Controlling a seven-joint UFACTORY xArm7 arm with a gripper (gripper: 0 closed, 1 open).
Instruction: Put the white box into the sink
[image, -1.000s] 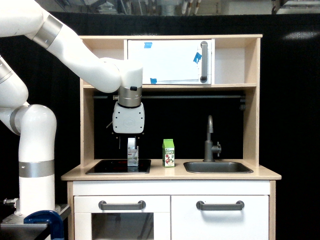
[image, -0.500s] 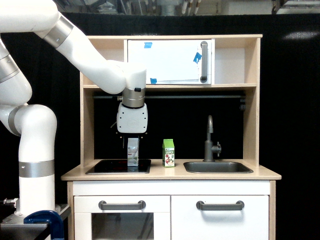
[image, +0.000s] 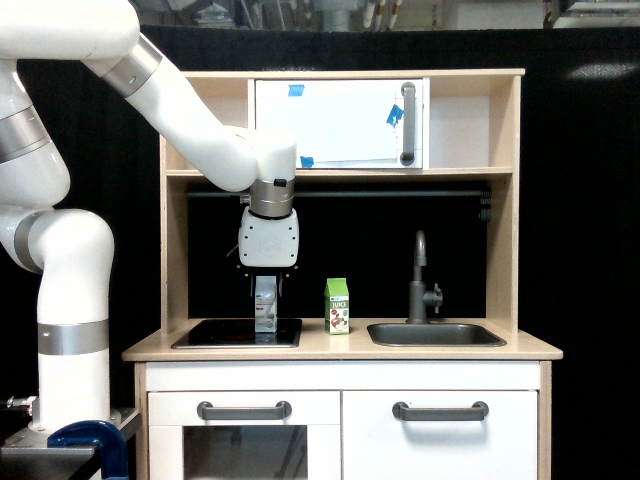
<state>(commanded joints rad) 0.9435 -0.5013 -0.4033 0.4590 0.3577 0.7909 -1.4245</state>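
Since the earlier frames, the gripper (image: 266, 283) has been shifted slightly toward the exterior view's right and is now open around the top of the white box (image: 265, 313). This box stands upright on the black stovetop (image: 237, 333). Further right, the green juice carton (image: 338, 306) and then the sink (image: 436, 334) are seen.

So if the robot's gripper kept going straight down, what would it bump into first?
The gripper points down at the white box, so it would likely meet the box's top first, though depth is unclear from this one view.

White box (image: 265, 304) with dark print, green juice carton (image: 338, 305), grey sink (image: 436, 335).
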